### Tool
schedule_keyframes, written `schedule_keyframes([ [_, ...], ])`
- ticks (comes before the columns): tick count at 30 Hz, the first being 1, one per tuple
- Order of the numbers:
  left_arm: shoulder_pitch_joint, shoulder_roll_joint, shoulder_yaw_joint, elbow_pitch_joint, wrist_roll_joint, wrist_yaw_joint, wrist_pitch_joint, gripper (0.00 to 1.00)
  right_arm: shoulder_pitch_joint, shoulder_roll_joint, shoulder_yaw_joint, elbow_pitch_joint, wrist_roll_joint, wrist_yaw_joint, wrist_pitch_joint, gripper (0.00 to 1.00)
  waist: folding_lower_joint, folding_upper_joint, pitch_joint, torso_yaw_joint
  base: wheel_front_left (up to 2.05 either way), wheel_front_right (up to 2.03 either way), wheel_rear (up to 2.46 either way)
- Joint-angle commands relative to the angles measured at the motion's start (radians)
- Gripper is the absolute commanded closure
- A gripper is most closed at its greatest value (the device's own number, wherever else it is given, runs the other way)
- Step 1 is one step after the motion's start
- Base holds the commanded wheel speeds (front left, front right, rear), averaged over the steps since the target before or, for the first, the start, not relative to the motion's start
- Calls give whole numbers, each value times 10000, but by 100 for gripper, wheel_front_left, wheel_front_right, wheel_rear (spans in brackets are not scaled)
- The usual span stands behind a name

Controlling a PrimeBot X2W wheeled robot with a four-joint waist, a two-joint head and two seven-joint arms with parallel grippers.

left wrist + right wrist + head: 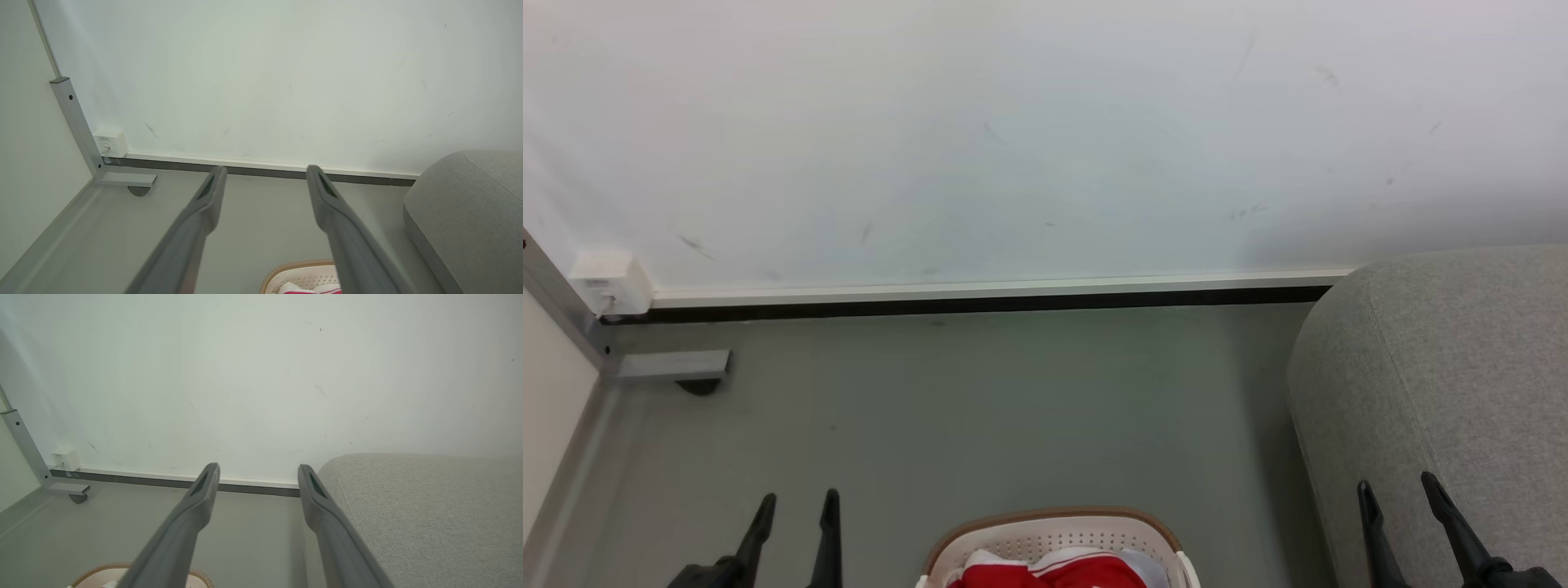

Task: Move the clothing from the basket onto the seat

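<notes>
**Head view.** Both arms were held low and level. Their dark fingers rose from the bottom edge and pointed toward the wall (1045, 139).

**Left gripper** (800, 495): It hung above bare floor (980, 408). Its two fingers were spread wide, with nothing between them and nothing touching them. In the left wrist view, the gap between the fingers framed the skirting strip (265, 170) at the foot of the wall.

**Right gripper** (1396, 482): Its jaws stood equally wide apart and held nothing. In the right wrist view, its left finger lay over floor and its right finger over the rounded left edge of the seat (1445, 367). No contact with the fabric could be made out.

**Seat:** It lay ahead of and to the right of the right gripper, and well to the right of the left one. Its left side ran away from the fingertips toward the wall.

**Basket** (1054, 516): It stood on the floor between the two grippers, right of the left one and left of the right one, and further back than the fingertips. The frame cut it off, so only the far arc of its brown rim showed and its long axis could not be judged.

**Clothing** (1086, 572): The red garment with white trim lay bunched inside the basket, apart from both grippers. It was too crumpled and too cropped for its direction or long axis to be told.

**Metal frame** (670, 365): This stood far ahead of and to the left of the left gripper.
</notes>
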Motion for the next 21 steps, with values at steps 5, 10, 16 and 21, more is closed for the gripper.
schedule_keyframes([
  [5,19,7,60,-46,60,-33,-11,0,3,16,6,-30,7,-21,-2,0,0,0,99,-63,0,0,0],
  [10,-227,0,-32,-122,29,-86,-9,0,-293,13,53,-170,30,-21,-2,0,0,0,578,-276,0,0,0],
  [16,-1306,195,-955,13,348,-156,-9,0,-1078,55,50,-580,29,-21,1,0,0,0,2129,-612,0,0,0],
  [21,-2790,732,-2510,557,572,-173,-9,0,-1974,126,-39,-971,60,-21,1,0,0,0,3675,-984,0,0,0],
])
